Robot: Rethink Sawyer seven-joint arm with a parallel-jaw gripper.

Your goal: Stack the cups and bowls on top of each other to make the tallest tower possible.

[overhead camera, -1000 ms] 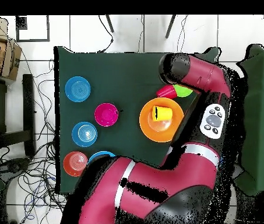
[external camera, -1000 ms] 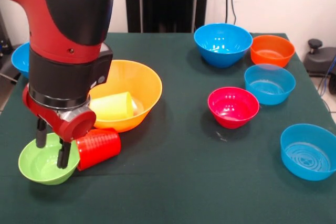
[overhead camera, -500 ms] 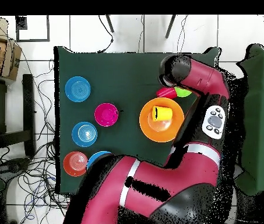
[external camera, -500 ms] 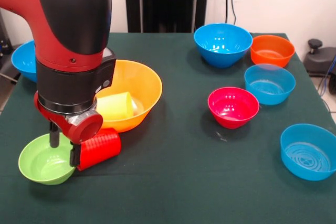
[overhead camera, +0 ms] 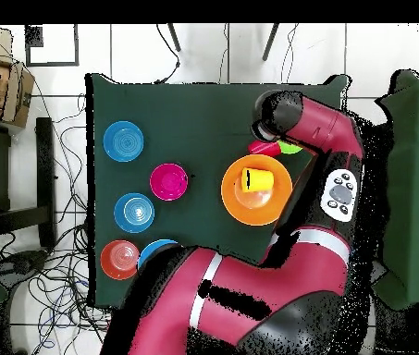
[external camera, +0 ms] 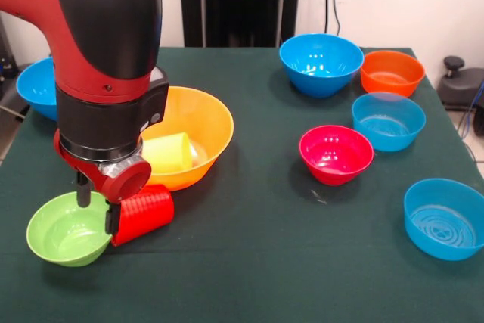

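Tower barely begun: only yellow cup (external camera: 170,153) lies in big orange bowl (external camera: 204,122). End effector (external camera: 97,208) spread, 1 finger above green bowl (external camera: 57,236), 1 beside red cup (external camera: 145,213). Other bowls scattered on worktop (external camera: 257,262).

A yellow cup (overhead camera: 256,179) lies in the big yellow-orange bowl (overhead camera: 234,199) on the dark green table (overhead camera: 185,120). Just above it, the red arm (overhead camera: 328,139) covers most of a red cup (overhead camera: 263,148) and a light green bowl (overhead camera: 290,148). To the left sit a pink-red bowl (overhead camera: 168,181), two paler blue bowls (overhead camera: 123,141) (overhead camera: 134,213) and an orange bowl (overhead camera: 119,259).
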